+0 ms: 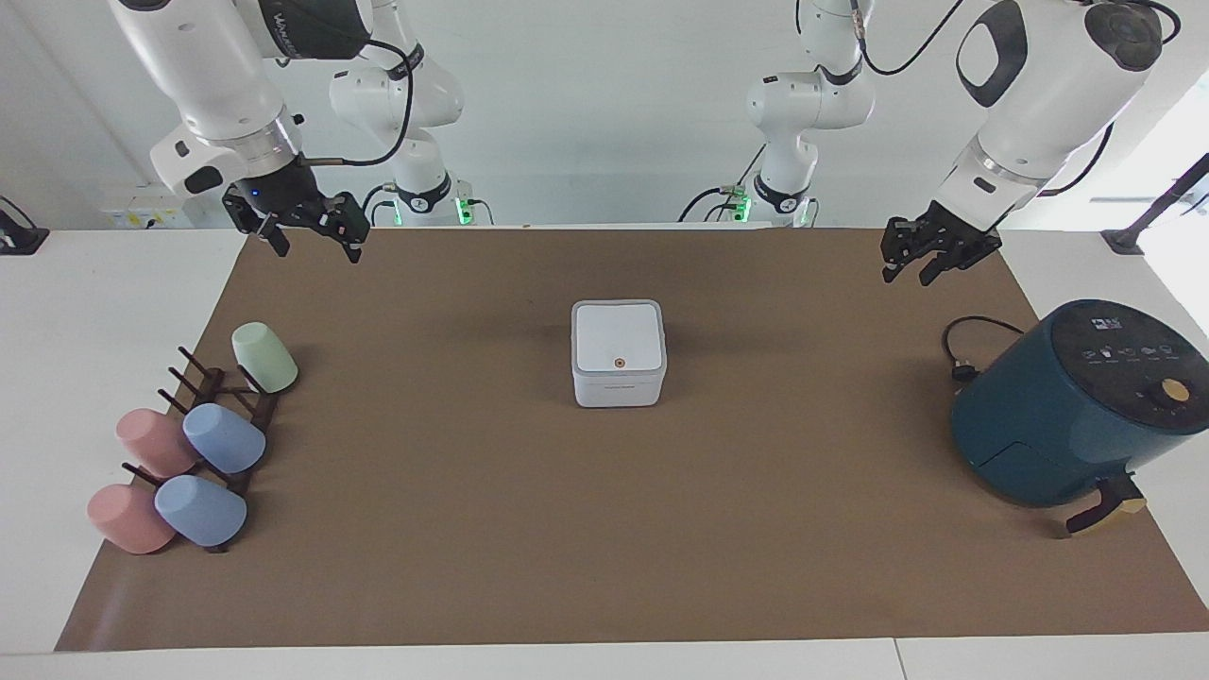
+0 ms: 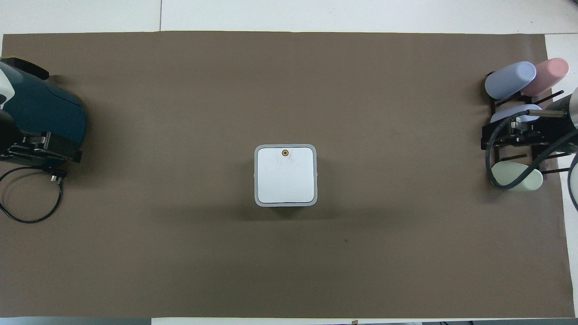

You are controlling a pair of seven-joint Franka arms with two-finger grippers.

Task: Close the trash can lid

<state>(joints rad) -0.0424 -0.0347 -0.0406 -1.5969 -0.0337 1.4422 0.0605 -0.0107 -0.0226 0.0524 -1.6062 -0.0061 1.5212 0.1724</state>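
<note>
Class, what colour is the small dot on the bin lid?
Orange, on the white lid; the overhead view shows it best.

A matt brown paper sheet (image 1: 604, 529) covers my white bench (image 1: 113, 312). The trash can (image 1: 619, 382) and its lid (image 1: 618, 338) look like smooth white plastic. The teal air fryer (image 1: 1067, 416) has a smooth, slightly glossy shell.

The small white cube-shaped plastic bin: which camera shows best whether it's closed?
The facing view: the small white cube-shaped plastic bin shows its front and the flat white lid lying flush. The overhead view shows only the lid's top.
</note>
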